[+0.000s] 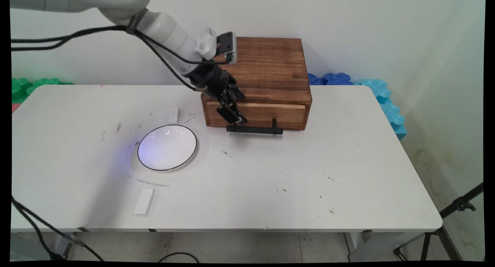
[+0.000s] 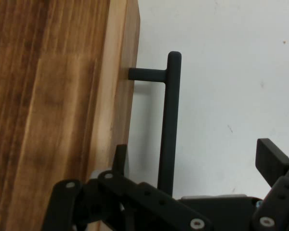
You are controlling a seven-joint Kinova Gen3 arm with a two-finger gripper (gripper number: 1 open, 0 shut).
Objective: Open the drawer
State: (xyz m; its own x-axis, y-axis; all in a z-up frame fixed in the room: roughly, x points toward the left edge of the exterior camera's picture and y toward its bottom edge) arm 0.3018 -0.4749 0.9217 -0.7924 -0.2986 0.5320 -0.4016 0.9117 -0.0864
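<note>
Tool (image 2: 192,168) spread astride drawer handle (image 2: 169,120) | hand view only: fingers (image 2: 272,159) clear of bar

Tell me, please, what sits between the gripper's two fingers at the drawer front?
The black bar handle of the wooden drawer box runs between the open gripper's fingers; the hand view shows it best.
</note>
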